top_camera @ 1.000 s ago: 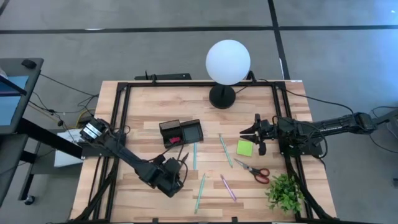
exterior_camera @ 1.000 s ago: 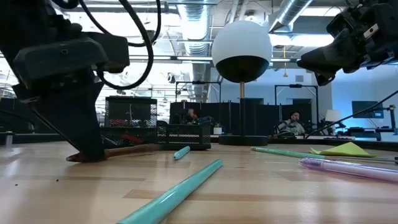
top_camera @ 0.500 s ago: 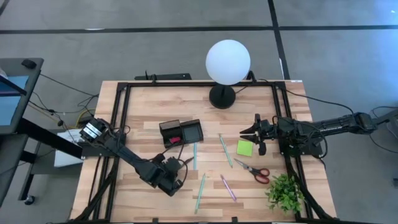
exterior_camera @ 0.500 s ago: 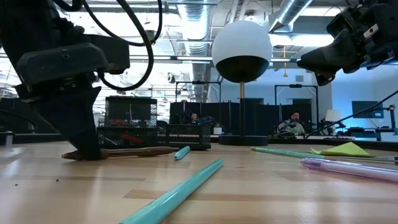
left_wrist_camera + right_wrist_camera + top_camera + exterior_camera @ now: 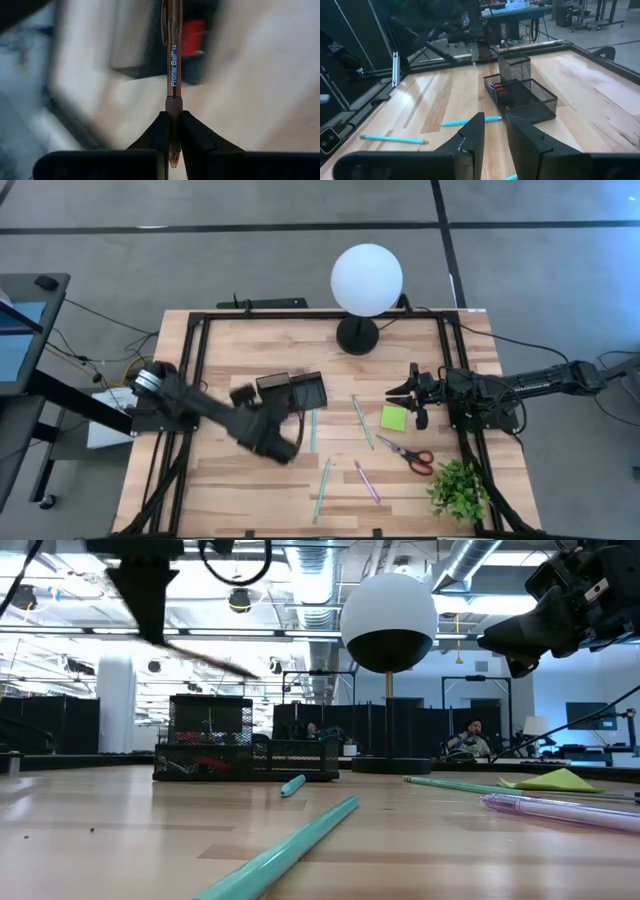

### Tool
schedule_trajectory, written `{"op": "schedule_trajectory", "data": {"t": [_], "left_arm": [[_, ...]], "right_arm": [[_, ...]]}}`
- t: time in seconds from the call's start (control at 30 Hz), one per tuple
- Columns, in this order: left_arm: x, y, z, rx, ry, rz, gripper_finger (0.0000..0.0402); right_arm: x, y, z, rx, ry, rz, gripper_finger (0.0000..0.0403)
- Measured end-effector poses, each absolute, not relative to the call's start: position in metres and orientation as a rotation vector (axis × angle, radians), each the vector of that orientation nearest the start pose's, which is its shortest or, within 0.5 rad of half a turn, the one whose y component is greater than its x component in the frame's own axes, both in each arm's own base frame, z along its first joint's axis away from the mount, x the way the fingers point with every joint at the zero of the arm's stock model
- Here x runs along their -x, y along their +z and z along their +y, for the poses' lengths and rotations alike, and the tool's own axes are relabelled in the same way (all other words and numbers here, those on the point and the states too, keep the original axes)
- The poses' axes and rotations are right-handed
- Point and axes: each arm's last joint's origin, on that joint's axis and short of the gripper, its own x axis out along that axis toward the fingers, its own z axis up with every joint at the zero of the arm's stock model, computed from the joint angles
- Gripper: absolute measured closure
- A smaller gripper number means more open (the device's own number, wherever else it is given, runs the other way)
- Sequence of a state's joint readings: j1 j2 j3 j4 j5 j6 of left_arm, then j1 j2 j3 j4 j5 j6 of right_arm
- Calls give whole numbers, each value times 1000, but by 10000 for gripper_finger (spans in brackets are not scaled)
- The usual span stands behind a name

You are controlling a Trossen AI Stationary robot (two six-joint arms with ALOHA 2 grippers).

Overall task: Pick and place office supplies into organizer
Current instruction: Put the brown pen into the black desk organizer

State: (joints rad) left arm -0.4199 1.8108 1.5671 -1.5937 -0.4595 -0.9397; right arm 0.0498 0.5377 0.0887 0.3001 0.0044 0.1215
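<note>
Brown pen (image 5: 172, 75) barrel: blue print "Profile Ball", then small "1.4". No other legible text.

White globe lamp (image 5: 367, 279) at table's far edge (black base); green plant (image 5: 459, 488) near right corner.

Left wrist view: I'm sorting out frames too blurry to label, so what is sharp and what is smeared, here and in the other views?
Left wrist view: the brown pen in the left hand is sharp, while the organizer and table are smeared. High view: the left arm is streaked. Low view: the held pen is a streak. Right wrist view: the table is crisp.
</note>
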Motion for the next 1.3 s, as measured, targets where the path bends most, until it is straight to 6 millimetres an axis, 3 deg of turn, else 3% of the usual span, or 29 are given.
{"op": "schedule_trajectory", "data": {"t": [0.17,0.33,0.47,1.17,1.3], "left_arm": [[-297,302,-74,-14,541,1489,386],[-305,299,-34,53,559,1548,388],[-307,297,-14,150,557,1583,388],[-305,299,-19,485,590,1603,390],[-303,301,-18,460,610,1580,390]], "right_arm": [[-135,172,7,-117,36,153,326],[-136,171,7,-116,35,157,326],[-136,171,7,-116,35,158,326],[-136,171,7,-66,39,157,326],[-136,171,7,-66,39,157,326]]}}
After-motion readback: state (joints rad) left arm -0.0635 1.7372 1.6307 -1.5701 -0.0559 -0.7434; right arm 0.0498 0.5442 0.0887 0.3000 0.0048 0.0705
